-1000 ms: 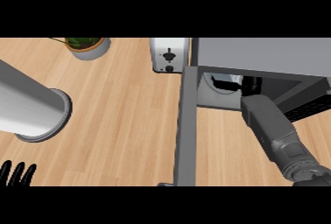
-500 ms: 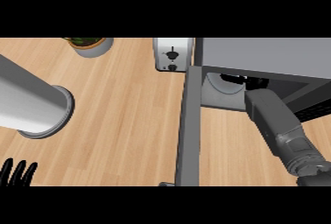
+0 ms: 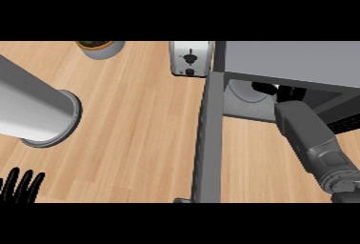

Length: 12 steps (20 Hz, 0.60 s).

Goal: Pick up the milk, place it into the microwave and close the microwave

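- Reaching in now: my right hand is shifting slightly right inside the microwave, fingers hidden, can't tell.
- Milk isn't showing anywhere.
- Left hand is resting bottom-left, fingers spread straight.

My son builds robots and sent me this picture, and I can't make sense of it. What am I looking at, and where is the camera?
The camera sits in the robot's head and looks steeply down at a wooden kitchen counter. The robot's own arms come in from the lower edge. At the right, its grey forearm reaches into the open microwave, the grey box at the upper right. The right hand shows only as a black shape inside, next to something white that may be the milk; I cannot tell what its fingers are doing. The dark bar running down the middle is the microwave door, swung open and seen edge-on. At the lower left corner the left hand rests open, fingers up. Also on the counter: a toaster, a potted plant at the top, and a large grey cylinder at the left.
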Each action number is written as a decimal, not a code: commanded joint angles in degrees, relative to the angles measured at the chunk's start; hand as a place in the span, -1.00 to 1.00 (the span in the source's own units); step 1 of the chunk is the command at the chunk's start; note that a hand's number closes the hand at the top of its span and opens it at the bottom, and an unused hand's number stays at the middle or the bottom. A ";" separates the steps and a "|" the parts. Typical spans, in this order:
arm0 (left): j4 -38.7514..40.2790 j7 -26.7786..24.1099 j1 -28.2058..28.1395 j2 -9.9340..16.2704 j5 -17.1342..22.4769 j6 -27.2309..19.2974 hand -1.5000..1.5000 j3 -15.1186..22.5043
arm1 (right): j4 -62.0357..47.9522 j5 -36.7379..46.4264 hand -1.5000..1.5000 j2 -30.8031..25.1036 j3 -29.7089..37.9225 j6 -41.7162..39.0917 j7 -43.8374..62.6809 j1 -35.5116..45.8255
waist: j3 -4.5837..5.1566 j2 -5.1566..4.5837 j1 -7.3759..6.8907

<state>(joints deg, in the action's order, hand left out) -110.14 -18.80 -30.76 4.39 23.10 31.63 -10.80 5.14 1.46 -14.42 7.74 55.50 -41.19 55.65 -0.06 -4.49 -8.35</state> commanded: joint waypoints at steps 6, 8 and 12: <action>-0.87 -0.02 1.32 0.85 -0.84 0.30 -1.00 0.04 | -5.01 8.39 -1.00 -2.71 -7.01 15.01 17.43 -4.78 | 0.25 -0.69 -2.24; 0.31 0.13 1.43 0.53 -1.61 0.54 -1.00 0.94 | -5.02 11.38 -1.00 1.93 -10.13 3.72 11.12 0.48 | -0.24 0.30 -2.67; 1.94 0.18 3.17 0.73 -1.79 -0.14 -1.00 0.28 | -3.76 11.70 -1.00 3.82 -10.45 0.52 9.74 1.82 | -0.36 0.24 -1.77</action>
<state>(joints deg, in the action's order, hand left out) -109.14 -18.70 -28.30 5.07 21.69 31.61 -10.57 1.35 11.97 -12.73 -1.50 59.64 -30.40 56.64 0.03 -4.42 -10.65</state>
